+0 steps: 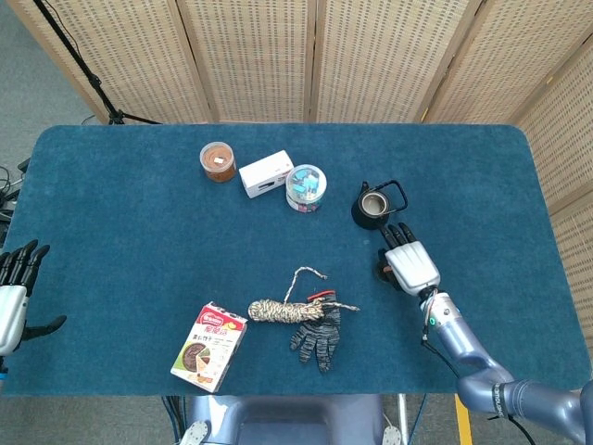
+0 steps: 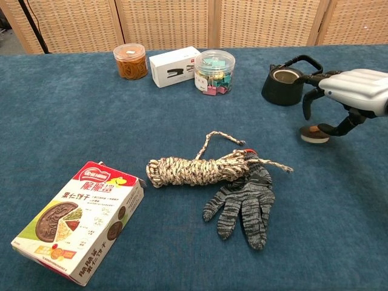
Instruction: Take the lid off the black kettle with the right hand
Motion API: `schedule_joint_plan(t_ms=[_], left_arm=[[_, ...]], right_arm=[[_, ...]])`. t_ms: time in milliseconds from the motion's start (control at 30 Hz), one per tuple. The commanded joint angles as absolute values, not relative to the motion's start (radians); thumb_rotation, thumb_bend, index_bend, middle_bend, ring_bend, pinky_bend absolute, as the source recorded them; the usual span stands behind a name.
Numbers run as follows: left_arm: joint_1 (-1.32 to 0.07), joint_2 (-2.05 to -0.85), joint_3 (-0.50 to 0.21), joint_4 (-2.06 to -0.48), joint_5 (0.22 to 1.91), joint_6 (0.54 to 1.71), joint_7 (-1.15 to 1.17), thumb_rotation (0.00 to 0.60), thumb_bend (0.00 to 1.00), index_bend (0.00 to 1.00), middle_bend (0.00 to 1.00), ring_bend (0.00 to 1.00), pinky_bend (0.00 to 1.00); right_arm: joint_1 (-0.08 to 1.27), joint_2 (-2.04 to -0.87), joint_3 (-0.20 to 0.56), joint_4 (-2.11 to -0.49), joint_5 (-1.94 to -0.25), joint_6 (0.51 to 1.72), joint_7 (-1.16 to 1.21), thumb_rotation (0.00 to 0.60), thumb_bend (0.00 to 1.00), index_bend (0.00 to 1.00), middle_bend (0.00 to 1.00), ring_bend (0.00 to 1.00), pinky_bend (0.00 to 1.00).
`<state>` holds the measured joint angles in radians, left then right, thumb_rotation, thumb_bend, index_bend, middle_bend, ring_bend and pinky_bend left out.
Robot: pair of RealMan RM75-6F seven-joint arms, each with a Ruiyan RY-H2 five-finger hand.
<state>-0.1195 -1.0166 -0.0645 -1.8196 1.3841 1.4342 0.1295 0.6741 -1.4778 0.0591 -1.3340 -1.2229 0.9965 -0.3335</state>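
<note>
While lid (image 2: 314,134) lay on blue desk (image 2: 73,115), right hand (image 2: 348,97) poised over it, fingers (image 2: 307,104) curled apart, black kettle (image 2: 283,85) uncovered nearby, left hand (image 1: 11,298) spread wide.

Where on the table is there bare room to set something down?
Bare cloth spreads left of the rope bundle and biscuit box, and right of the black kettle. It is crowded along the row from orange jar to clip jar, and around the lid under the right robot hand.
</note>
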Motion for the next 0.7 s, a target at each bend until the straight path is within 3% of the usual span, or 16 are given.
schedule_joint_plan(t_ms=[33,167,367,433,500,567,700], left_arm=[[-0.119,-1.013,-0.064,-1.821,1.385,1.433,0.126,0.6,0.05,0.0,0.0,0.0,0.0],[-0.116,-1.007,-0.06,-1.822,1.395,1.435,0.112,0.6,0.05,0.0,0.0,0.0,0.0],[-0.114,-0.998,-0.055,-1.819,1.406,1.432,0.089,0.6,0.05,0.0,0.0,0.0,0.0],[-0.113,-0.999,-0.053,-1.815,1.41,1.433,0.089,0.6,0.05,0.0,0.0,0.0,0.0],[-0.112,-1.0,-0.049,-1.813,1.414,1.431,0.094,0.6,0.05,0.0,0.0,0.0,0.0],[-0.11,-1.003,-0.046,-1.808,1.424,1.436,0.094,0.6,0.05,0.0,0.0,0.0,0.0],[-0.105,-1.009,-0.036,-1.792,1.455,1.448,0.083,0.6,0.05,0.0,0.0,0.0,0.0]], right_arm=[[0.664,-1.464,0.06,-1.355,-1.24,1.015,-0.342,0.6,0.47,0.25,0.0,0.0,0.0],[0.636,-1.438,0.055,-1.407,-1.267,1.065,-0.353,0.6,0.47,0.18,0.0,0.0,0.0],[0.551,-1.353,0.034,-1.522,-1.359,1.211,-0.297,0.6,0.45,0.17,0.0,0.0,0.0],[0.511,-1.312,0.012,-1.556,-1.393,1.261,-0.276,0.6,0.34,0.14,0.0,0.0,0.0],[0.47,-1.274,-0.009,-1.58,-1.428,1.314,-0.255,0.6,0.16,0.05,0.0,0.0,0.0],[0.426,-1.247,-0.031,-1.585,-1.468,1.376,-0.229,0.6,0.07,0.01,0.0,0.0,0.0],[0.344,-1.212,-0.06,-1.561,-1.531,1.488,-0.157,0.6,0.01,0.0,0.0,0.0,0.0]])
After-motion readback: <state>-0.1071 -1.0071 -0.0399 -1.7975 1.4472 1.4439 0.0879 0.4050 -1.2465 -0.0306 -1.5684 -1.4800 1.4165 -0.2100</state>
